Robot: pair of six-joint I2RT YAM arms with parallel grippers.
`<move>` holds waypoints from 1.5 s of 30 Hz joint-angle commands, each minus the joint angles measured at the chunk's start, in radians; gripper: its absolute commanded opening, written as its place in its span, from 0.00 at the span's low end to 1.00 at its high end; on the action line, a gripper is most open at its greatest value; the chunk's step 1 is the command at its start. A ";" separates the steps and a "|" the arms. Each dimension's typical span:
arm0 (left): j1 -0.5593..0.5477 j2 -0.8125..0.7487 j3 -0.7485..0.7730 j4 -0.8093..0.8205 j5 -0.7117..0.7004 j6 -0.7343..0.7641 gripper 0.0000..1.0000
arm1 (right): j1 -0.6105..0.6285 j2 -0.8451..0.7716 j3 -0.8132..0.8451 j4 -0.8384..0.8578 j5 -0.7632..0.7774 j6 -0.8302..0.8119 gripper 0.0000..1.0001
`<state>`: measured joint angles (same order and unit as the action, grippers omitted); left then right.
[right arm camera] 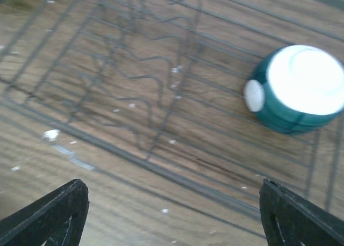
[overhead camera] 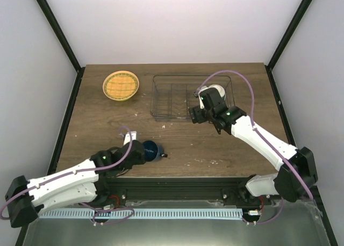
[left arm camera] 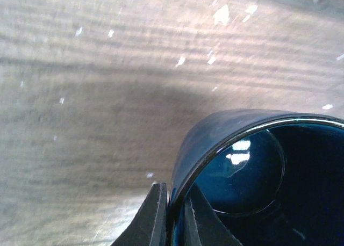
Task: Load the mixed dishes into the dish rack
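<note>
A dark blue mug (overhead camera: 153, 150) stands upright on the wooden table near the front. My left gripper (overhead camera: 142, 152) is shut on the mug's rim. In the left wrist view one finger is outside the mug (left arm camera: 242, 165) wall and the other inside, where the left gripper (left arm camera: 174, 216) pinches it. A round yellow-orange plate (overhead camera: 121, 85) with a grid face lies at the back left. The wire dish rack (overhead camera: 161, 98) stands at the back centre, with a small teal-and-white cup (right arm camera: 298, 90) bottom-up inside it. My right gripper (right arm camera: 174, 214) hangs open over the rack's near rail (right arm camera: 161, 165), empty.
Dark frame posts run along the table's left and right edges (overhead camera: 70, 103). The cup (overhead camera: 216, 88) sits in the rack's right end, just beyond the right gripper (overhead camera: 207, 114). Small white flecks dot the wood.
</note>
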<state>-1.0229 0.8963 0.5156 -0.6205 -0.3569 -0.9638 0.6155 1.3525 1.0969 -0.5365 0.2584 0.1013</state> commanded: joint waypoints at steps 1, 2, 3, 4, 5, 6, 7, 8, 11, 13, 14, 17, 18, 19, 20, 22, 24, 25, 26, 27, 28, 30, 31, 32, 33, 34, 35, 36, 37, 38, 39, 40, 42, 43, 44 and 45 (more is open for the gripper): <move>0.000 -0.131 0.014 0.209 -0.108 0.156 0.00 | -0.002 -0.070 -0.025 0.109 -0.286 0.046 0.88; 0.001 -0.154 0.019 0.236 -0.139 0.192 0.00 | -0.002 -0.072 -0.032 0.129 -0.368 0.056 0.88; 0.001 -0.172 0.023 0.267 -0.170 0.224 0.00 | -0.002 -0.075 -0.041 0.153 -0.430 0.067 0.88; 0.001 -0.186 0.026 0.302 -0.202 0.264 0.00 | -0.003 -0.075 -0.048 0.178 -0.479 0.080 0.88; 0.003 -0.195 0.029 0.343 -0.233 0.304 0.00 | -0.003 -0.075 -0.053 0.197 -0.529 0.093 0.88; 0.006 -0.197 0.031 0.380 -0.265 0.345 0.00 | -0.005 -0.073 -0.056 0.219 -0.575 0.103 0.88; 0.011 -0.194 0.036 0.421 -0.293 0.389 0.00 | -0.008 -0.071 -0.058 0.238 -0.619 0.114 0.88; 0.020 -0.185 0.039 0.479 -0.332 0.444 0.00 | -0.013 -0.069 -0.060 0.259 -0.666 0.127 0.88; 0.083 -0.140 0.040 0.611 -0.350 0.568 0.00 | -0.036 -0.067 -0.073 0.336 -0.797 0.179 0.87; 0.156 -0.104 0.046 0.721 -0.322 0.619 0.00 | -0.066 -0.055 -0.078 0.381 -0.879 0.209 0.86; 0.178 -0.086 0.047 0.771 -0.318 0.649 0.00 | -0.078 -0.049 -0.077 0.393 -0.903 0.218 0.86; 0.238 -0.032 0.046 0.929 -0.311 0.730 0.00 | -0.127 -0.035 -0.084 0.448 -0.994 0.251 0.86; 0.257 -0.016 0.041 0.992 -0.302 0.748 0.00 | -0.148 -0.029 -0.090 0.474 -1.036 0.266 0.86; 0.275 -0.004 0.029 1.049 -0.279 0.763 0.00 | -0.167 -0.018 -0.093 0.498 -1.074 0.278 0.86; 0.290 0.008 0.012 1.119 -0.254 0.772 0.00 | -0.185 -0.005 -0.094 0.519 -1.110 0.293 0.86; 0.312 0.033 -0.029 1.253 -0.197 0.798 0.00 | -0.213 0.030 -0.091 0.564 -1.188 0.321 0.86; 0.313 0.054 -0.078 1.397 -0.148 0.822 0.00 | -0.231 0.069 -0.091 0.622 -1.271 0.368 0.86; 0.314 0.061 -0.104 1.468 -0.122 0.831 0.00 | -0.237 0.086 -0.093 0.653 -1.305 0.396 0.87; 0.314 0.067 -0.130 1.551 -0.100 0.834 0.00 | -0.239 0.104 -0.096 0.683 -1.338 0.416 0.87; 0.313 0.071 -0.155 1.598 -0.076 0.834 0.00 | -0.239 0.118 -0.098 0.711 -1.360 0.438 0.87; 0.314 0.074 -0.175 1.629 -0.058 0.834 0.00 | -0.239 0.130 -0.098 0.728 -1.378 0.457 0.87; 0.314 0.073 -0.205 1.661 -0.024 0.836 0.00 | -0.240 0.153 -0.101 0.764 -1.406 0.483 0.87; 0.313 0.072 -0.221 1.686 -0.014 0.838 0.00 | -0.239 0.160 -0.102 0.783 -1.424 0.496 0.87; 0.313 0.072 -0.244 1.721 -0.007 0.839 0.00 | -0.240 0.168 -0.104 0.804 -1.441 0.512 0.87; 0.313 0.072 -0.266 1.764 -0.003 0.841 0.00 | -0.239 0.176 -0.105 0.829 -1.460 0.530 0.87; 0.313 0.072 -0.288 1.800 -0.002 0.840 0.00 | -0.239 0.183 -0.110 0.855 -1.481 0.550 0.87; 0.314 0.071 -0.305 1.824 -0.002 0.842 0.00 | -0.240 0.190 -0.114 0.877 -1.491 0.571 0.86; 0.313 0.071 -0.313 1.836 0.000 0.849 0.00 | -0.240 0.195 -0.115 0.888 -1.497 0.581 0.86; 0.314 0.070 -0.316 1.836 0.003 0.854 0.00 | -0.240 0.200 -0.115 0.886 -1.497 0.585 0.85; 0.313 0.071 -0.315 1.834 0.006 0.857 0.00 | -0.240 0.203 -0.117 0.883 -1.496 0.584 0.84; 0.314 0.075 -0.314 1.837 0.009 0.860 0.00 | -0.239 0.205 -0.119 0.881 -1.496 0.582 0.83; 0.313 0.085 -0.314 1.846 0.012 0.860 0.00 | -0.238 0.207 -0.120 0.880 -1.495 0.583 0.83; 0.314 0.113 -0.308 1.880 0.022 0.859 0.00 | -0.232 0.214 -0.120 0.883 -1.500 0.583 0.83; 0.313 0.135 -0.301 1.901 0.030 0.856 0.00 | -0.224 0.217 -0.119 0.883 -1.501 0.581 0.82; 0.314 0.160 -0.293 1.919 0.040 0.856 0.00 | -0.220 0.223 -0.118 0.885 -1.500 0.582 0.81; 0.314 0.185 -0.285 1.937 0.052 0.852 0.00 | -0.215 0.227 -0.117 0.890 -1.499 0.583 0.80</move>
<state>-0.7094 1.0218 0.1886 1.1007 -0.3588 -0.0998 0.3851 1.5631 0.9794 0.3149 -1.2079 0.6678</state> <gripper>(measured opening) 0.062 0.813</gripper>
